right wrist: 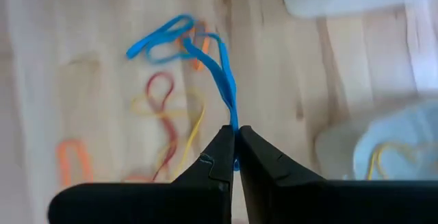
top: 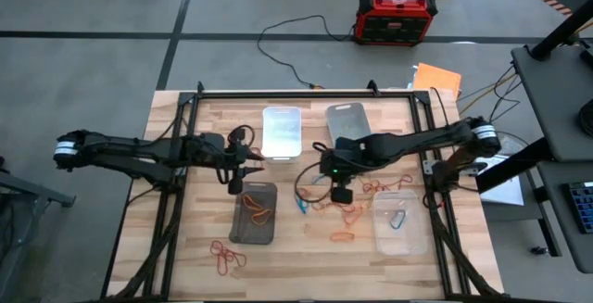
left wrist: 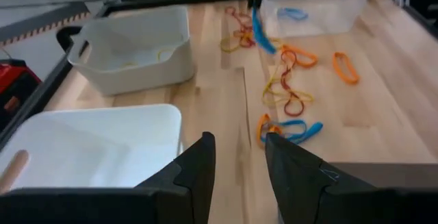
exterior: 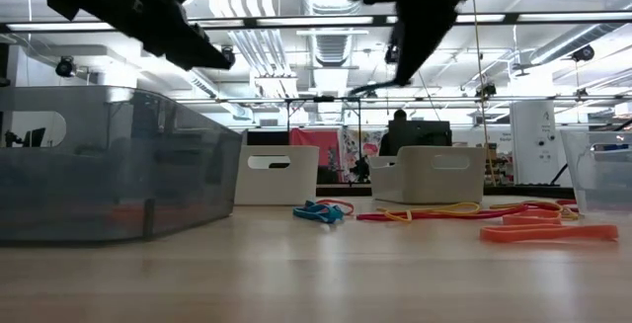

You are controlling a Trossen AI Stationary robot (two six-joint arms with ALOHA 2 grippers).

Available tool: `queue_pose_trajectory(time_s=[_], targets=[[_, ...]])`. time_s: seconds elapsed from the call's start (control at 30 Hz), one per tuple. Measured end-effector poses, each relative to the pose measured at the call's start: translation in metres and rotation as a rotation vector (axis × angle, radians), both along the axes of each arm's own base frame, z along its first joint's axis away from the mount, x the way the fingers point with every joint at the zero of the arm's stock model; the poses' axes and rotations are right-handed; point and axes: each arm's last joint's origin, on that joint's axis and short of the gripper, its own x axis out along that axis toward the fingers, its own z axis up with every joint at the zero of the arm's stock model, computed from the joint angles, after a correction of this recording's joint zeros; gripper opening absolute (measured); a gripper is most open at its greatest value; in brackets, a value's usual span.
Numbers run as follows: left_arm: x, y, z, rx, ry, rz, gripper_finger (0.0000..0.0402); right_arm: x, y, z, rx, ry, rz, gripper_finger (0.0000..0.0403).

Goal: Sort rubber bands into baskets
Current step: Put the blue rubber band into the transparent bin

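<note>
The right gripper (right wrist: 235, 142), near the table's centre, is pinched shut on a blue rubber band (right wrist: 220, 66) whose far end hangs free in the air. The clear basket (top: 400, 221) is at four o'clock. The left gripper (left wrist: 236, 162) hovers empty, fingers apart, over the dark basket (top: 254, 213).

Bare wood lies open along the table's (top: 185, 247) near left edge — only a few red bands (top: 225, 255) there. The middle is crowded: the dark basket (top: 254, 213), the white basket (top: 282, 132), the grey basket (top: 346, 118) and scattered bands (top: 347, 212) — the clear basket (top: 400, 221) blocks the right.
</note>
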Motion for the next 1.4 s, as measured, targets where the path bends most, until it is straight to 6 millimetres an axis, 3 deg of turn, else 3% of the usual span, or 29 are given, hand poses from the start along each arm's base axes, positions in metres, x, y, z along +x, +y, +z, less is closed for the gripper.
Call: queue_pose_trajectory(time_s=[0.27, 0.5, 1.0, 1.4], targets=[[0.017, -0.006, -0.009, -0.026, -0.011, -0.029, 0.0114, -0.038, 0.014, 0.026, 0.047, 0.041, -0.075, 0.0009], [0.027, -0.008, -0.016, -0.027, -0.021, -0.039, 0.0114, -0.061, 0.02, 0.025, 0.068, 0.099, -0.127, 0.0009], [0.029, -0.016, -0.017, -0.031, -0.023, -0.07, 0.0114, -0.105, 0.034, -0.012, 0.166, 0.177, -0.229, 0.0009], [0.029, -0.016, -0.017, -0.028, -0.02, -0.072, 0.0114, -0.141, 0.052, -0.068, 0.311, 0.343, -0.393, 0.0009]])
